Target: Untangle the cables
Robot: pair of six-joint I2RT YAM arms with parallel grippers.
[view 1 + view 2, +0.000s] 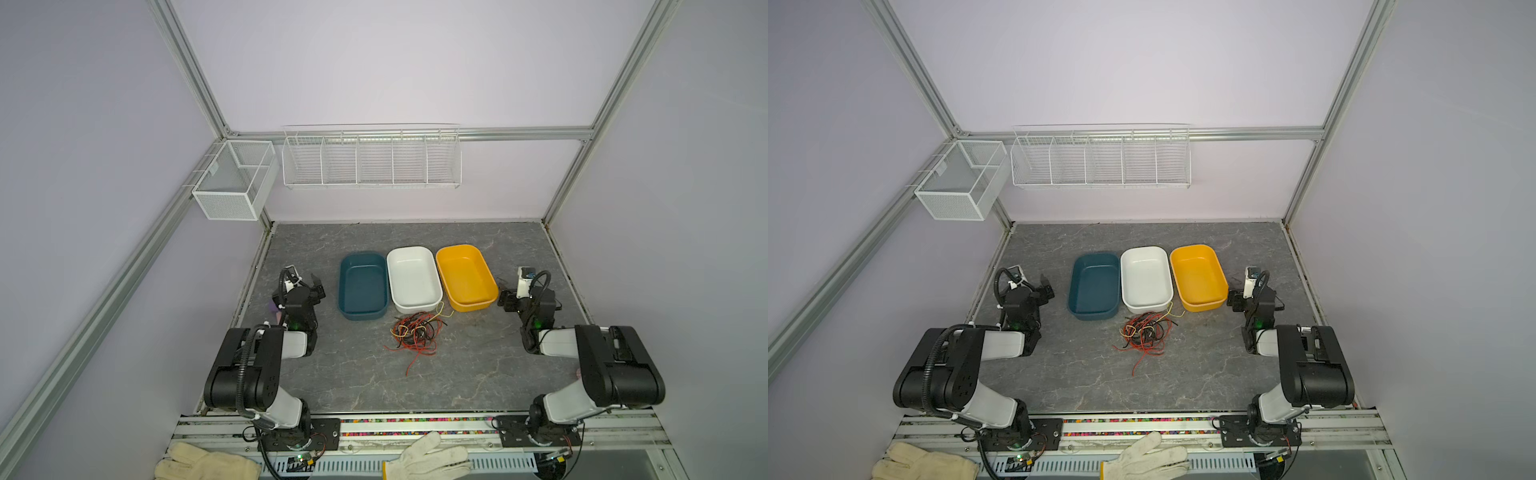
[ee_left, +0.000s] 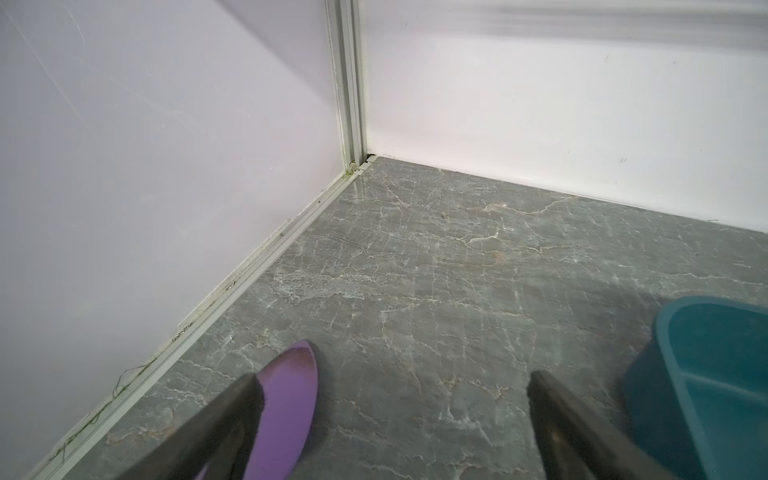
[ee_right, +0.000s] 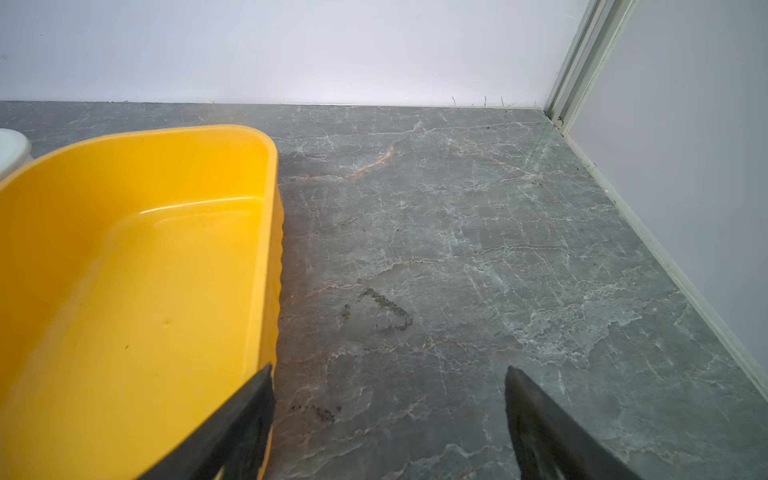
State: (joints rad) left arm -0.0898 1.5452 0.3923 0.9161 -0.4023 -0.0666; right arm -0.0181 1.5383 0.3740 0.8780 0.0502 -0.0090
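The cables (image 1: 415, 334) lie in one tangled heap of thin red, black and pale yellow wires on the grey marbled table, in both top views (image 1: 1146, 334), just in front of the white tray. A red end trails toward the front. My left gripper (image 1: 316, 286) hovers far left of the heap, beside the teal tray, open and empty (image 2: 392, 376). My right gripper (image 1: 505, 300) stands at the right, next to the yellow tray, also open with nothing between its fingers (image 3: 388, 369). Neither wrist view shows the cables.
Three empty trays stand in a row behind the heap: teal (image 1: 363, 286), white (image 1: 413, 278), yellow (image 1: 465, 276). A flat purple piece (image 2: 286, 407) lies by the left gripper's finger. White wire baskets (image 1: 370, 160) hang on the back wall. Two gloves (image 1: 428, 459) lie on the front rail.
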